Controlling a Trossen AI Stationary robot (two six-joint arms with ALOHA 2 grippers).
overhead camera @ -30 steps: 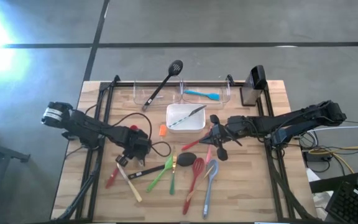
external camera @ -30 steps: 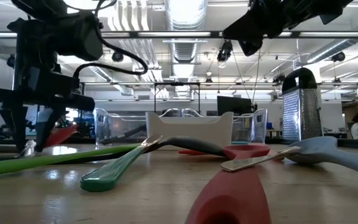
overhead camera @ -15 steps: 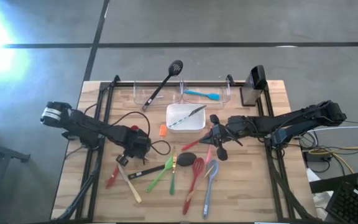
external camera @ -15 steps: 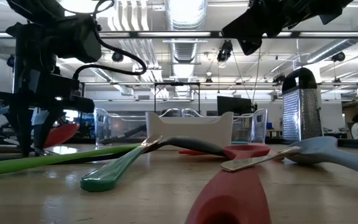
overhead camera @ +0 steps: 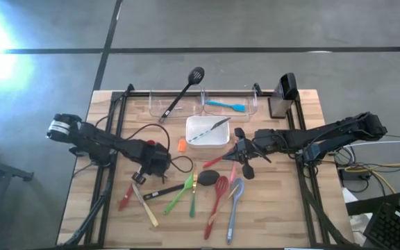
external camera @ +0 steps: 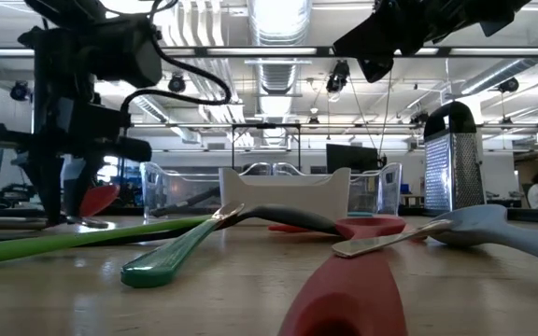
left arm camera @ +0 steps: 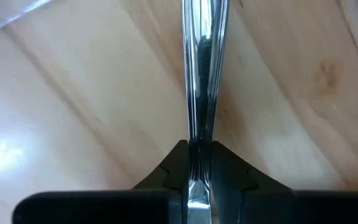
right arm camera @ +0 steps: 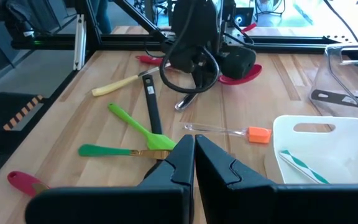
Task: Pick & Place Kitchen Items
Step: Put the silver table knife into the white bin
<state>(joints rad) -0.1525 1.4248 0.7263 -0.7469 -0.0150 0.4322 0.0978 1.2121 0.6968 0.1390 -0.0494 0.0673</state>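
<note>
Several long-handled utensils lie on the wooden table (overhead camera: 283,208): green ones (overhead camera: 180,194), a red slotted spoon (overhead camera: 217,194), a grey-blue spoon (overhead camera: 233,205), a black spoon (overhead camera: 210,178) and a yellow handle (overhead camera: 146,208). My left gripper (overhead camera: 138,178) stands over the table's left part, shut on a utensil's shiny metal handle (left arm camera: 201,74). My right gripper (overhead camera: 237,148) hangs above the pink and red utensils right of the white dish (overhead camera: 207,132). Its fingers (right arm camera: 193,155) are shut with nothing between them. My left gripper pinches the shiny metal handle (left arm camera: 199,146) between its two fingers, which come from above and point down. The handle runs on past the fingertips, along the fingers. A metal end (external camera: 75,222) shows at the tabletop below the gripper.
Two clear bins (overhead camera: 203,104) stand at the far edge, one with a black slotted spoon (overhead camera: 184,90), one with a blue spatula (overhead camera: 226,106). A metal grater (overhead camera: 283,94) stands at the far right. An orange-tipped tool (overhead camera: 181,144) lies by the dish.
My left gripper has closed on the metal handle, staying about in place. My right arm has kept still.
</note>
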